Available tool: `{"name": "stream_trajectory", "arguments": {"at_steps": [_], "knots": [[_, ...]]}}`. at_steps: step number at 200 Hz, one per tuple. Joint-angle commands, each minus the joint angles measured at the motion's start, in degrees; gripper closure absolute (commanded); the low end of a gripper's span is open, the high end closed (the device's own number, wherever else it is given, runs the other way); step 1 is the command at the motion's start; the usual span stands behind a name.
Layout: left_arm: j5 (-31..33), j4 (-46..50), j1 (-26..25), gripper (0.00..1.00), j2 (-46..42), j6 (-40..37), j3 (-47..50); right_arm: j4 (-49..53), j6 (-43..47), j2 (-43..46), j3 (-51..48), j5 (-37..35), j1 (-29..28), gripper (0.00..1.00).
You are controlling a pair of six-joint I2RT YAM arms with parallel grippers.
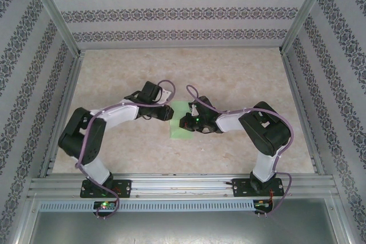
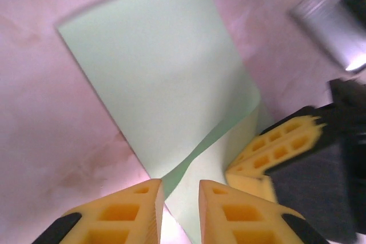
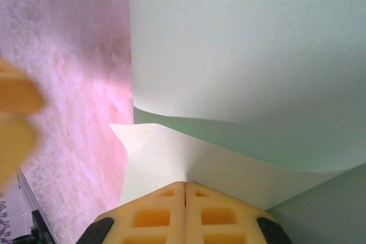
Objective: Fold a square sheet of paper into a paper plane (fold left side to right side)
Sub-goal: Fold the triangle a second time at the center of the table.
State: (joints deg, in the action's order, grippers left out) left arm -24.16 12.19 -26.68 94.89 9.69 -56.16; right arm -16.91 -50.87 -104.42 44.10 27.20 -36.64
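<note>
The square sheet of paper (image 1: 179,130) is light green and lies at the table's middle, folded loosely over itself. Its upper layer (image 2: 166,78) curves above the lower one and is not pressed flat. My left gripper (image 2: 181,190) stands at the sheet's left edge, its yellow fingertips a little apart and nothing pinched between them. My right gripper (image 3: 185,186) is shut, its pads meeting on the edge of the lower layer (image 3: 189,152), which puckers at the tips. From above, the left gripper (image 1: 170,112) and right gripper (image 1: 184,123) face each other across the sheet.
The right gripper's yellow fingers (image 2: 274,148) sit close beside my left fingertips. A blurred left finger (image 3: 14,112) shows at the right wrist view's left edge. Pale marbled tabletop (image 1: 229,78) surrounds the sheet. Patterned walls (image 1: 171,12) and metal rails (image 1: 183,186) enclose it.
</note>
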Motion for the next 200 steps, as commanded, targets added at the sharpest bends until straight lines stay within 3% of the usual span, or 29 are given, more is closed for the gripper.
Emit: {"name": "stream_trajectory", "arguments": {"at_steps": [1, 41, 82, 200], "knots": [[-0.2, 4.9, 0.8, 0.79, -6.0, 3.1, 1.3, 3.1, 0.6, -0.7, -1.7, -1.9, -0.7, 1.0], [-10.7, 1.5, 0.7, 0.88, -11.7, 14.1, 9.4, 2.7, 0.6, -0.6, -2.3, -1.9, -0.8, 1.0], [-20.1, -7.3, -0.3, 0.94, -11.2, 23.9, 15.0, 2.8, 0.6, -0.7, -2.2, -1.5, -1.0, 1.0], [-23.7, -15.3, -2.1, 0.97, 0.1, 26.3, 13.3, 3.9, 1.2, -1.4, -1.9, -1.4, -1.1, 1.0]]}}
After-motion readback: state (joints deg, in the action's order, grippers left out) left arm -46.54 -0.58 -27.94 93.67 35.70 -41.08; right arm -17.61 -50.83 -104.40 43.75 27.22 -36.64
